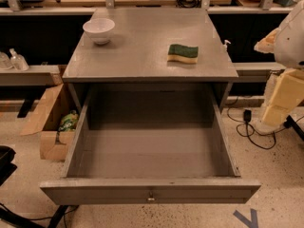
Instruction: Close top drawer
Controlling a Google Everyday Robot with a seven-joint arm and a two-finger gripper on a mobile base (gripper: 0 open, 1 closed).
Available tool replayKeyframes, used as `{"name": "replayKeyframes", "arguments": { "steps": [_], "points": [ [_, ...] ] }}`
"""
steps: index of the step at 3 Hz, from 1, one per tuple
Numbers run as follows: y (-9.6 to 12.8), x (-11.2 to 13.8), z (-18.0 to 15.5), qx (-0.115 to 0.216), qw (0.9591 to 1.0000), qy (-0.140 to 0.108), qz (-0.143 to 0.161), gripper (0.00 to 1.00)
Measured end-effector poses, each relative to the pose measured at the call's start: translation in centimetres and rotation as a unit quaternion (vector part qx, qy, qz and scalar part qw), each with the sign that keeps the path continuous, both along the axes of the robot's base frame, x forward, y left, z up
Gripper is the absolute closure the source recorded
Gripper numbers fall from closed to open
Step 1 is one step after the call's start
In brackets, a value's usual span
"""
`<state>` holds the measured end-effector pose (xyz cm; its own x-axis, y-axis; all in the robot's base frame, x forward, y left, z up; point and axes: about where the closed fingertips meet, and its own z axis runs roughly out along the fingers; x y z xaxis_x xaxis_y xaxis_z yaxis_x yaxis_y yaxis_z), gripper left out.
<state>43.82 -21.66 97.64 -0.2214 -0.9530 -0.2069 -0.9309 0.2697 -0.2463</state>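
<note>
The drawer (pixel 199 192) sits at the centre and 6 o'clock of the view, pulled far out of the cabinet (pixel 142 56) towards the camera. Its grey front runs across the bottom, with a small metal knob (pixel 151 196) at its middle, and its bare grey floor and side walls are open to view. The cabinet's flat top lies just beyond, towards 12 o'clock. On that top a white bowl (pixel 99 30) stands upright at 11 o'clock, and a green and yellow sponge (pixel 183 53) lies flat at 1 o'clock, well apart from the bowl.

The gripper is open and partly outside the frame. Only a white and cream stretch of it shows at the 3 o'clock edge, apart from the drawer.

At 9 o'clock an open cardboard box (pixel 47 127) stands on the floor beside the cabinet, with a green packet (pixel 69 121) in it. Black cables (pixel 251 134) trail on the speckled floor at 4 o'clock, and a blue tape mark (pixel 248 217) lies at 5 o'clock
</note>
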Motion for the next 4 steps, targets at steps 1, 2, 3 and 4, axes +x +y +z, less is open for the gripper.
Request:
{"name": "replayKeyframes", "arguments": {
  "steps": [1,2,3,4],
  "points": [
    [0.1,0.0,-0.5,0.0,1.0,-0.007,-0.004,0.0],
    [0.1,-2.6,-5.3,0.042,0.998,-0.003,-0.046,0.27],
    [-0.7,-5.8,-9.0,0.075,0.9934,-0.017,-0.085,0.49],
    [-1.6,-11.1,-14.5,0.106,0.9862,-0.045,-0.119,0.8]
  ]
}}
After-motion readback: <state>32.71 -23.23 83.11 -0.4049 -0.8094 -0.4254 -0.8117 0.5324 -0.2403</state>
